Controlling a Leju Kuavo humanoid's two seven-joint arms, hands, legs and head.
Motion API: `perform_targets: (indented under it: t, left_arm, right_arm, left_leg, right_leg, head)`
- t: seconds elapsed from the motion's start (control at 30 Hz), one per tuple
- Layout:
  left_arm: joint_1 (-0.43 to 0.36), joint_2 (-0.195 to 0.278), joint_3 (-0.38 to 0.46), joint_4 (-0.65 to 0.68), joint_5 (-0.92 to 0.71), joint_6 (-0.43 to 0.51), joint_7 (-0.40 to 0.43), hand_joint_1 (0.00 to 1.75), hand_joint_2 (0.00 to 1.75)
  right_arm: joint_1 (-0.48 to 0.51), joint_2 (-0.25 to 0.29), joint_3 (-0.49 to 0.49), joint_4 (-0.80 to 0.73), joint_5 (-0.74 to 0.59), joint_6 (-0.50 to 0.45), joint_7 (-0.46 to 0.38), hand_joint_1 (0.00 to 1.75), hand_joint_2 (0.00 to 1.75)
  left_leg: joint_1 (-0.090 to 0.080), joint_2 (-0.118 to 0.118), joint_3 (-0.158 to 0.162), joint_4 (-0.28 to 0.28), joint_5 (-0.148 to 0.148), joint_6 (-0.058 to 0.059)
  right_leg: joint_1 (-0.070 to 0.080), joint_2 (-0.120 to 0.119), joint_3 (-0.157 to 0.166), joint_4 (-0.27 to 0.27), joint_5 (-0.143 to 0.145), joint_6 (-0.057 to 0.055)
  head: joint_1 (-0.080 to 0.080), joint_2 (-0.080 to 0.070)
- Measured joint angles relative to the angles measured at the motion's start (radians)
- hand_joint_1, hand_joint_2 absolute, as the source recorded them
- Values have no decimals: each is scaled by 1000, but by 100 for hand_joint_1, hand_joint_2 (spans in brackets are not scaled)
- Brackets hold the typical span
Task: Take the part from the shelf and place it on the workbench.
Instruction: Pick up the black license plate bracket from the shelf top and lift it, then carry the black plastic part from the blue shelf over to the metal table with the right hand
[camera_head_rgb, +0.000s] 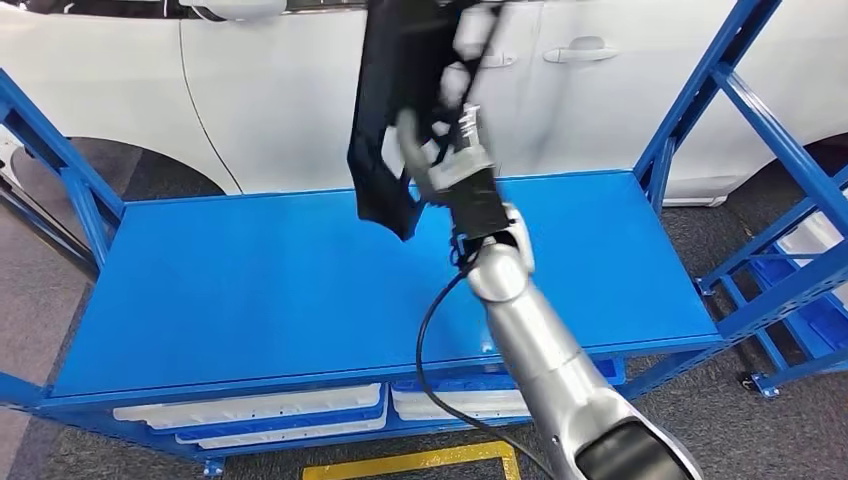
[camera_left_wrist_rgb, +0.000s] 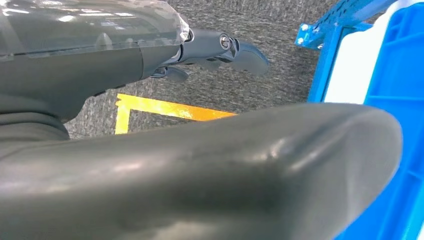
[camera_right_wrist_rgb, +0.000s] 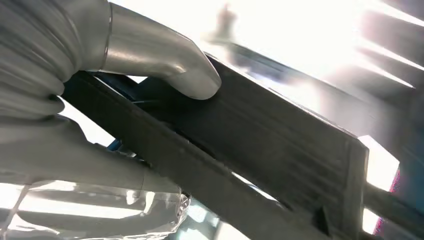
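Note:
A long black part (camera_head_rgb: 395, 110) hangs upright above the middle of the blue workbench top (camera_head_rgb: 250, 290), its lower tip a little over the surface near the back edge. My right hand (camera_head_rgb: 440, 150) grips it from the right side, the silver arm reaching up from the lower right. In the right wrist view the thumb (camera_right_wrist_rgb: 170, 65) presses on the flat face of the black part (camera_right_wrist_rgb: 280, 150), with the other fingers wrapped under it. My left hand (camera_left_wrist_rgb: 220, 50) hangs over the grey floor with its dark fingers stretched out and nothing in them.
A white car (camera_head_rgb: 250, 90) stands close behind the bench. Blue shelf posts (camera_head_rgb: 700, 110) rise at the right and left ends. White trays (camera_head_rgb: 260, 410) lie on the lower level. Yellow floor tape (camera_head_rgb: 420, 462) runs along the front.

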Motion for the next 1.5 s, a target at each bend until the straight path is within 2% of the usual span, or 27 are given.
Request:
perform_targets:
  t: [0.07,0.13,0.17,0.23,0.3,0.33,0.37,0.4,0.47,0.53,0.63,0.67,0.73,0.8,0.83,0.87,0.9,0.97,1.03,1.13,1.17,1.23,1.3,1.33,1.37,1.4,1.5]
  left_arm:
    - [3,3,0,0,11,-9,1,0,0]
    - [6,10,2,0,22,-14,2,0,0]
    - [6,14,2,0,25,-16,1,0,0]
    - [5,20,3,0,27,-22,0,0,0]
    - [5,24,3,0,24,-27,-2,0,0]
    - [5,27,3,0,20,-28,-2,0,0]
    - [5,29,2,0,17,-29,-2,0,0]
    - [4,32,1,0,12,-29,-2,0,0]
    - [-1,37,0,0,8,-29,-2,0,0]
    - [-6,40,-1,0,7,-29,-2,0,0]
    - [-6,41,-2,0,8,-23,2,0,0]
    - [-6,41,-2,0,8,-18,6,0,0]
    - [-4,42,-2,0,11,-6,19,0,0]
    - [2,42,-1,0,15,8,36,0,0]
    - [6,42,-1,0,16,14,43,0,0]
    - [8,42,0,0,17,20,50,0,0]
    - [10,42,0,0,17,25,56,0,0]
    - [13,42,1,0,14,31,64,0,0]
    - [15,43,1,0,10,33,69,0,0]
    - [16,44,1,0,6,37,71,0,0]
    - [16,44,1,0,3,37,71,0,0]
    - [18,45,0,0,-6,37,73,0,0]
    - [20,45,-2,0,-15,37,81,0,0]
    - [21,44,-3,0,-18,36,86,0,0]
    - [22,42,-4,0,-19,36,91,0,0]
    - [22,41,-5,0,-19,34,96,0,0]
    - [20,34,-6,0,-16,24,105,0,0]
  right_arm:
    - [54,-28,-44,-182,-173,138,-63,175,175]
    - [125,-47,-71,-335,-367,331,-111,175,175]
    - [154,-52,-76,-394,-452,418,-116,175,175]
    - [200,-62,-81,-483,-570,549,-111,175,175]
    - [250,-74,-79,-532,-625,642,-109,175,175]
    - [278,-80,-75,-548,-641,688,-113,175,175]
    - [305,-84,-68,-561,-649,728,-118,175,175]
    - [328,-86,-59,-573,-653,760,-123,175,175]
    - [357,-89,-41,-593,-651,790,-131,175,175]
    - [372,-92,-32,-607,-650,795,-133,175,175]
    - [384,-95,-28,-618,-651,803,-131,175,175]
    - [387,-96,-26,-620,-647,806,-129,175,175]
    - [391,-100,-21,-622,-633,813,-124,175,175]
    - [399,-106,-12,-619,-618,817,-123,175,175]
    - [404,-110,-8,-616,-615,816,-124,175,175]
    - [406,-114,-5,-613,-615,815,-127,175,175]
    - [407,-118,-4,-609,-616,812,-129,175,175]
    - [408,-124,-4,-599,-618,806,-135,175,175]
    - [411,-127,-3,-591,-618,804,-141,175,175]
    - [419,-130,0,-581,-617,802,-146,175,175]
    - [420,-131,3,-577,-616,800,-147,175,175]
    - [424,-131,9,-572,-608,791,-151,175,175]
    - [434,-131,13,-569,-594,783,-162,175,175]
    - [440,-131,13,-567,-589,781,-167,175,175]
    - [446,-131,14,-564,-588,782,-171,175,175]
    - [450,-132,15,-563,-591,783,-173,175,175]
    - [454,-134,19,-562,-607,787,-171,175,175]
  left_leg:
    - [-2,1,1,-1,-3,-9]
    - [-2,6,6,-2,-11,-20]
    - [-3,10,2,14,-25,-25]
    - [-2,17,-34,103,-78,-32]
    - [0,20,-96,236,-133,-37]
    - [0,21,-116,276,-141,-38]
    - [0,21,-118,276,-129,-39]
    - [0,21,-99,235,-100,-38]
    - [-2,21,-30,94,-37,-31]
    - [-6,20,13,8,-13,-20]
    - [-6,20,15,-5,-7,-3]
    - [-4,21,15,-8,-1,3]
    - [-1,24,11,-12,6,12]
    - [-2,26,3,-10,10,15]
    - [-2,26,-1,-9,12,15]
    - [-2,27,-6,-6,14,15]
    - [-2,26,-10,-4,16,14]
    - [-3,24,-16,-1,21,8]
    - [-5,23,-20,1,29,-3]
    - [-3,23,-26,-1,39,-21]
    - [-2,23,-30,6,30,-27]
    - [0,23,-55,73,-32,-35]
    - [1,24,-94,199,-120,-42]
    - [1,24,-104,250,-147,-44]
    - [1,24,-99,269,-156,-44]
    - [1,24,-73,248,-147,-43]
    - [-2,22,67,44,-95,-29]
  right_leg:
    - [5,1,14,-33,0,-5]
    - [0,5,19,-42,0,-12]
    - [-3,6,23,-46,1,-17]
    - [-8,6,32,-53,1,-24]
    - [-6,5,35,-52,-1,-28]
    - [-5,5,35,-52,-2,-29]
    - [-4,6,36,-51,-3,-29]
    - [-4,7,36,-50,-4,-28]
    - [-1,11,37,-45,-8,-23]
    - [2,13,36,-40,-11,-14]
    - [2,13,33,-36,-10,1]
    - [1,12,29,-25,-21,6]
    - [-2,10,-1,54,-80,15]
    - [-6,8,-52,184,-150,22]
    - [-7,7,-67,228,-165,24]
    - [-9,7,-65,236,-161,25]
    - [-10,6,-43,203,-140,25]
    - [-10,5,38,66,-87,18]
    - [-5,6,85,-28,-59,8]
    - [-1,5,81,-40,-43,-7]
    - [-3,4,78,-44,-36,-13]
    - [-7,0,67,-52,-18,-25]
    - [-4,-3,48,-51,-4,-31]
    - [-2,-3,37,-50,4,-31]
    - [-1,-3,26,-49,11,-31]
    - [0,-3,14,-47,19,-30]
    - [2,-2,-12,-36,37,-19]
  head:
    - [0,0]
    - [0,0]
    - [0,0]
    - [-1,0]
    - [-1,0]
    - [-1,0]
    - [-1,0]
    - [-1,0]
    - [-1,0]
    - [-1,0]
    - [0,0]
    - [0,0]
    - [0,0]
    - [0,0]
    - [0,0]
    - [0,0]
    - [0,0]
    - [0,0]
    - [-1,0]
    - [-1,0]
    - [-1,0]
    - [-1,0]
    - [-1,0]
    - [-1,0]
    - [-1,0]
    - [-1,0]
    - [-1,0]
